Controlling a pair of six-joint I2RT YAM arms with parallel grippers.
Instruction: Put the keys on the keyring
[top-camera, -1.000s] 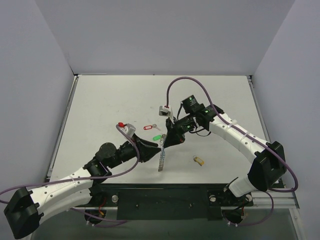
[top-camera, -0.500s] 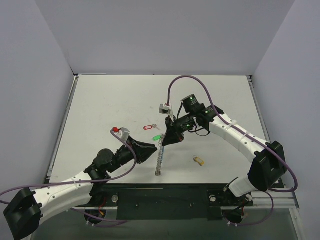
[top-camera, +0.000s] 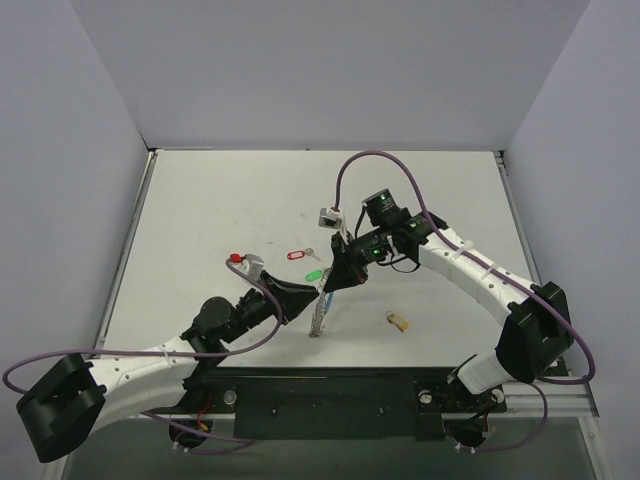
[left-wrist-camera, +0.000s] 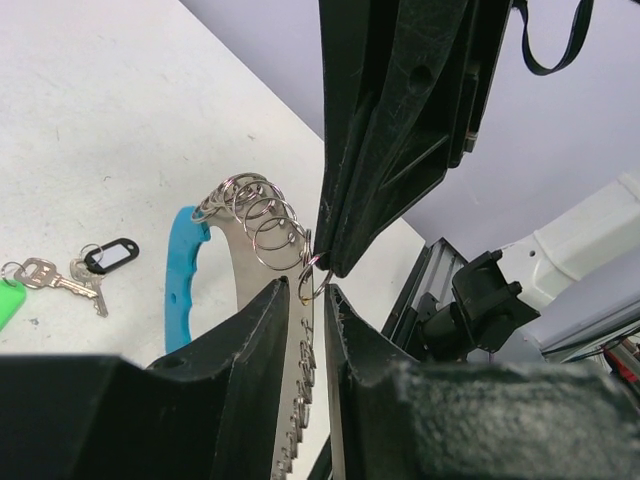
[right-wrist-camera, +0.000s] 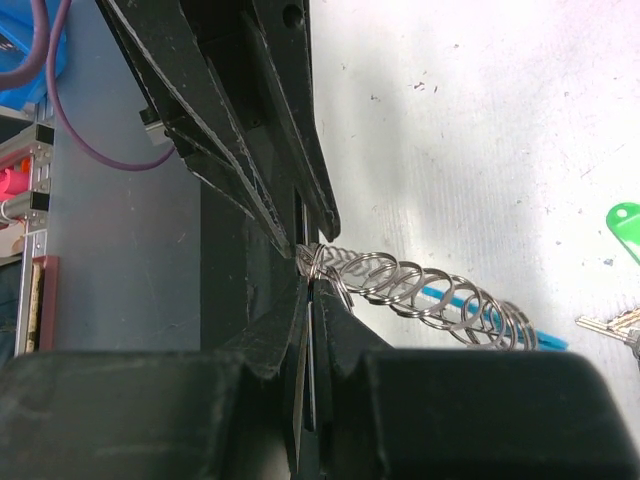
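Note:
The keyring (top-camera: 319, 318), a silvery wire coil with a blue segment (left-wrist-camera: 184, 277), hangs tilted over the table's front middle. My right gripper (top-camera: 328, 288) is shut on its upper end (right-wrist-camera: 312, 280). The coil (right-wrist-camera: 420, 290) trails away to the right in the right wrist view. My left gripper (top-camera: 308, 300) comes in from the left. Its fingers (left-wrist-camera: 262, 335) stand narrowly apart on either side of the keyring's strip (left-wrist-camera: 300, 400), with small gaps showing. Loose on the table lie the red-tagged key (top-camera: 293, 254), green-tagged key (top-camera: 313, 274), yellow-tagged key (top-camera: 398, 321) and black-tagged key (left-wrist-camera: 110, 255).
Purple cables loop over both arms. The black base rail (top-camera: 330, 400) runs along the near edge, close under the hanging keyring. Grey walls enclose the table on three sides.
My left jaws have narrowed around the keyring's strip. The left arm has drawn back a little. The hanging keyring has swung. The right gripper has stayed shut in place.

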